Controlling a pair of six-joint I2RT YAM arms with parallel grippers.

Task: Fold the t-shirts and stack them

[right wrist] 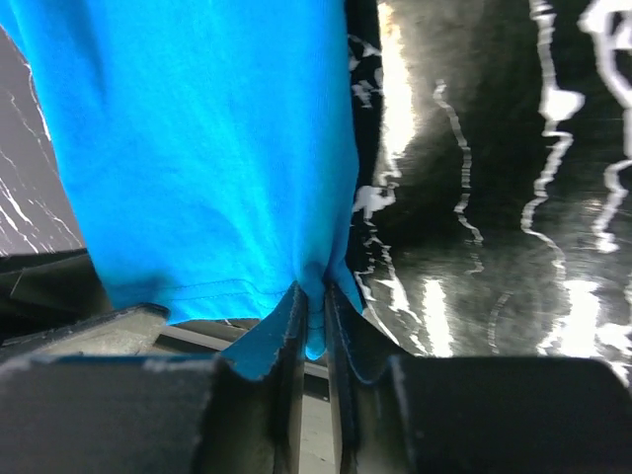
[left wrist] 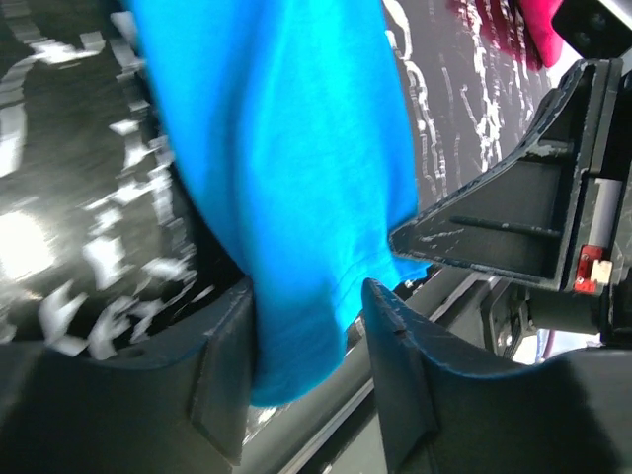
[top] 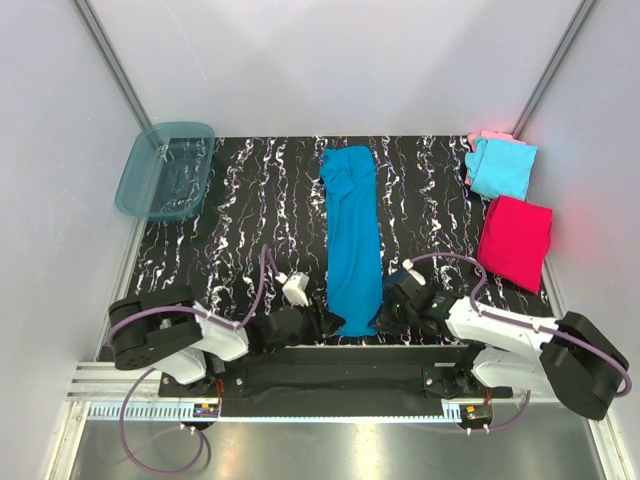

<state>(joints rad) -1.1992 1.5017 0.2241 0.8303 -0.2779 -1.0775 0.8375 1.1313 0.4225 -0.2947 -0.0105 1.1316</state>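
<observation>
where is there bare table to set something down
Widest bare patch: between the tub and the teal-blue shirt. Narrower: between that shirt and the cyan shirt and red shirt. Crowded: the near edge, where left hand and right hand meet the hem.

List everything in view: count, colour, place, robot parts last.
teal-blue t-shirt: 1, teal-blue, long strip down table centre
light cyan t-shirt: 1, light cyan, far right, atop pink one
pale pink t-shirt: 1, pale pink, beneath cyan one
magenta-red t-shirt: 1, magenta-red, right edge
tub: 1, translucent teal, far left
table: 1, black, white-veined
left tool: 1, black, open astride strip's near hem
right tool: 1, black, pinching strip's near corner
</observation>
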